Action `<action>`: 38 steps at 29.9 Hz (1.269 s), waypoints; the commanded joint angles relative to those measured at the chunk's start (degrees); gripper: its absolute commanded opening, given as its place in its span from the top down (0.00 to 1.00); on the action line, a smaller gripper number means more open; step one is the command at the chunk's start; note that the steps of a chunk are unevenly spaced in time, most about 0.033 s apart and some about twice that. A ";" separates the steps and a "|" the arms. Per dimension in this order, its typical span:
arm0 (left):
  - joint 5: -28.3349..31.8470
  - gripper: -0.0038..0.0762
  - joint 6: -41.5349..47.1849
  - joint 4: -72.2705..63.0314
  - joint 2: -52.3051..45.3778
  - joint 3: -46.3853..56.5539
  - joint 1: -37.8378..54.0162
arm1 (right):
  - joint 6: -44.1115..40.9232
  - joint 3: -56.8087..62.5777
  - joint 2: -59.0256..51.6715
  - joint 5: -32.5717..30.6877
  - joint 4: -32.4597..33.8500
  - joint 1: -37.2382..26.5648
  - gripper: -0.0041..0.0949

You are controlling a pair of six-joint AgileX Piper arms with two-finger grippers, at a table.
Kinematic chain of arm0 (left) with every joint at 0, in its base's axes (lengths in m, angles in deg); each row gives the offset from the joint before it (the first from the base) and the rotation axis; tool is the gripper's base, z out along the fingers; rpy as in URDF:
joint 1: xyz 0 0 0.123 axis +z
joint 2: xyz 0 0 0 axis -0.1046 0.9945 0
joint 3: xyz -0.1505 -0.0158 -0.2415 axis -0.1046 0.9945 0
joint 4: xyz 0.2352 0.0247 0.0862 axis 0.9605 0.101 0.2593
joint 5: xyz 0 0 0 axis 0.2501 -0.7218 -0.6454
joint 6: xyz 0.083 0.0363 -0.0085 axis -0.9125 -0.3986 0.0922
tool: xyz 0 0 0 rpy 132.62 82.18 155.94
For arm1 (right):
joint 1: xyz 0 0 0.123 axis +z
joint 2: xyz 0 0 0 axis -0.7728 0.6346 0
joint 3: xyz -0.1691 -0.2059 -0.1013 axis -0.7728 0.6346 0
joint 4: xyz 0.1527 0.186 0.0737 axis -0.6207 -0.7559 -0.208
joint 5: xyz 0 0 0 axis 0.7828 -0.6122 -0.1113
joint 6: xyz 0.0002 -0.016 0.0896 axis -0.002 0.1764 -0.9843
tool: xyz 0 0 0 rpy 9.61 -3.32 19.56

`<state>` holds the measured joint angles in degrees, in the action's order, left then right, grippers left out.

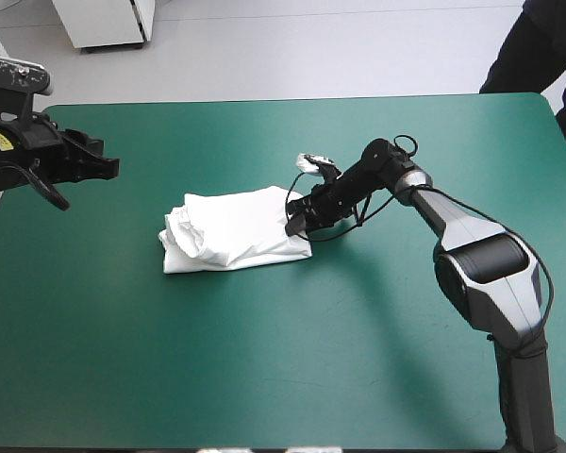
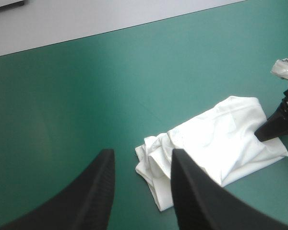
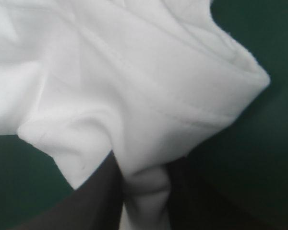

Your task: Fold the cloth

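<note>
The white T-shirt (image 1: 228, 229) lies as a folded bundle near the middle of the teal-green table, its left end crumpled. My right gripper (image 1: 298, 219) is at the bundle's right edge, closing on the T-shirt (image 3: 134, 96); a pinch of cloth runs down between its black fingers (image 3: 98, 191). My left gripper (image 1: 108, 168) hangs raised over the table's left side, well apart from the bundle, fingers open with nothing between them. From the left wrist the T-shirt (image 2: 216, 139) lies ahead of my left gripper (image 2: 141, 167), the right gripper's tip (image 2: 276, 125) resting on its far side.
The teal-green cover (image 1: 264, 359) lies bare all round the bundle. A person in dark clothing (image 1: 538, 47) stands beyond the table's far right corner.
</note>
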<state>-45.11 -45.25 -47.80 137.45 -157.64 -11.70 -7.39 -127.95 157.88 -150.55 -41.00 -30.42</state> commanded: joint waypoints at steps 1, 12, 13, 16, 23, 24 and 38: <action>3.40 0.59 0.35 -1.28 -1.16 -1.30 -0.07 | 0.80 -1.32 -2.62 0.97 0.58 0.48 0.97; 3.65 0.59 0.14 -2.80 -1.16 -1.30 -0.07 | -4.75 -5.90 -4.22 -2.94 19.49 -4.81 0.97; 3.76 0.59 0.14 -2.80 -1.16 -1.30 -0.07 | -4.75 -5.78 -4.73 -3.60 21.30 -5.91 0.97; 3.77 0.59 0.14 -2.80 -1.16 -1.30 -0.07 | -5.66 -4.02 -6.44 -4.71 25.43 -9.35 0.97; 3.77 0.59 -0.76 -3.77 -1.16 -1.30 -0.07 | -5.85 3.31 -12.42 -5.00 32.38 -19.69 0.97; 3.77 0.59 -0.76 -3.77 -1.16 -1.30 -0.07 | -5.96 4.39 -13.54 -4.75 33.86 -20.99 0.97; 4.40 0.59 -0.90 -4.20 -1.16 -1.30 -0.07 | -6.72 23.84 -27.11 3.45 39.46 -46.82 0.97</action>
<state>-44.42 -46.16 -50.62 137.45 -157.64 -11.70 -14.18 -105.15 135.60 -148.94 -1.96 -72.94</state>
